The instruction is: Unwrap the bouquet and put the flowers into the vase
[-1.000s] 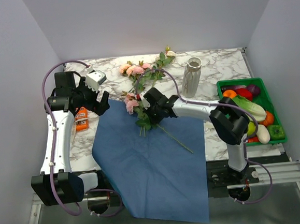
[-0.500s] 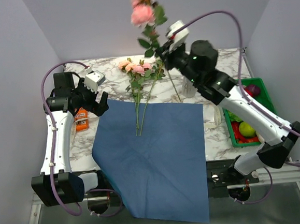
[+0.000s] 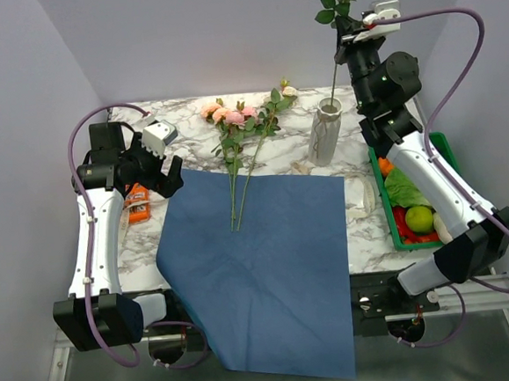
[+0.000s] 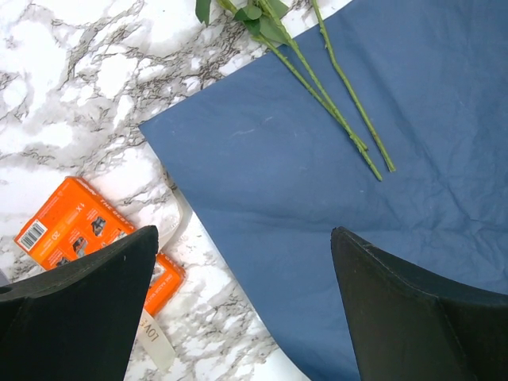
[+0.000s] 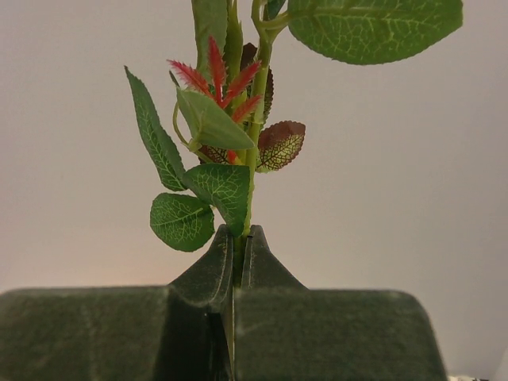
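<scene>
Stem [image 5: 255,119] clamped between right jaws, tip at vase [image 3: 323,136] mouth

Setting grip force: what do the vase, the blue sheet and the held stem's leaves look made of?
The vase: likely matte off-white ceramic, rigid, with faint crack-like lines. The blue sheet: matte paper by its flat lie and soft creases, though thin fabric is possible. The leaves: probably artificial fabric or plastic, given sharply printed pale veins.

Marble table [image 3: 191,148]: blue paper [image 3: 261,269], flowers [image 3: 236,120], vase [image 3: 323,136].
</scene>
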Tool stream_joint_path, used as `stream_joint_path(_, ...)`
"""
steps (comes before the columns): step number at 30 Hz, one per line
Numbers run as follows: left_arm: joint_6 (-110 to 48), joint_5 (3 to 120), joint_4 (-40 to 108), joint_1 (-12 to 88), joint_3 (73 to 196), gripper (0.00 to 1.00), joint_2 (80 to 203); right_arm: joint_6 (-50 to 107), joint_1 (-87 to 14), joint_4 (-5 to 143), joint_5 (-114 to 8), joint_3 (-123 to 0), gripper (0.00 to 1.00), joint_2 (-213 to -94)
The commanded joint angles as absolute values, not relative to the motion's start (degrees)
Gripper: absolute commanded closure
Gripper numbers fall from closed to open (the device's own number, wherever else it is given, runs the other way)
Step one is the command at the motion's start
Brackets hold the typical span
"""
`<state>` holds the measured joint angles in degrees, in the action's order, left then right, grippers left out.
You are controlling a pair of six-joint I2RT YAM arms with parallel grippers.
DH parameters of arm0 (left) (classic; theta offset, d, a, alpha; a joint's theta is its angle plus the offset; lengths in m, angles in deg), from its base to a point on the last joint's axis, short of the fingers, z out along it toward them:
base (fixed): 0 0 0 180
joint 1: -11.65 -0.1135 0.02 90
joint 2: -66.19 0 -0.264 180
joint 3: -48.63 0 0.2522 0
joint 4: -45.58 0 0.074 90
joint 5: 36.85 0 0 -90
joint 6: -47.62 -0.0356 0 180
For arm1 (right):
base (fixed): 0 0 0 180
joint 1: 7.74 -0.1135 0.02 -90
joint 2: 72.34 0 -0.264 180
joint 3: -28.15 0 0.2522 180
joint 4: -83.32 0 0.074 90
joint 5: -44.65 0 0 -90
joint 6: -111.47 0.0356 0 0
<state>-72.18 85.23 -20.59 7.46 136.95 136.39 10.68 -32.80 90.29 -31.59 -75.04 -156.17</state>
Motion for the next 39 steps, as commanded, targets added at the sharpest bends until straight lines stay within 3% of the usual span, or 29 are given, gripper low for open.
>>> stream_joint_path(1,-73.1,85.5,-21.7,7.0,138.6,0.01,136.7,11.0,-30.6,100.1,-30.6,-73.4,0.99,-157.9)
stream_joint_path(14,-74.4,84.6,-22.9,6.8,139.0,0.01,136.7,13.5,-29.1,109.0,-32.6,-63.2,0.99,-160.9)
stream_joint_path(21,-74.9,84.6,-23.1,6.6,138.9,0.01,135.7,17.9,-29.1,102.6,-33.3,-56.6,0.96,-157.3)
stream_joint_path(22,-74.9,84.7,-23.1,6.6,138.9,0.01,135.5,18.7,-29.1,100.8,-32.5,-56.6,0.91,-157.1)
stream_joint_path(25,-74.9,85.0,-23.1,6.6,138.6,0.01,134.9,22.9,-29.1,94.4,-30.8,-56.1,0.40,-155.1)
stream_joint_path(26,-74.8,85.0,-23.2,6.6,138.5,0.01,134.7,25.1,-29.2,93.5,-30.5,-55.6,0.09,-154.3)
stream_joint_path(27,-74.8,85.0,-23.3,6.6,138.5,0.01,134.6,25.6,-29.2,92.8,-30.7,-53.7,0.03,-152.6)
stream_joint_path(34,-74.5,85.3,-23.8,6.6,139.0,0.01,133.6,26.3,-31.6,88.4,-32.9,-50.3,0.00,-146.4)
stream_joint_path(39,-74.3,85.7,-23.9,6.6,139.0,0.01,133.6,22.0,-40.5,84.2,-28.0,-49.9,0.00,-143.5)
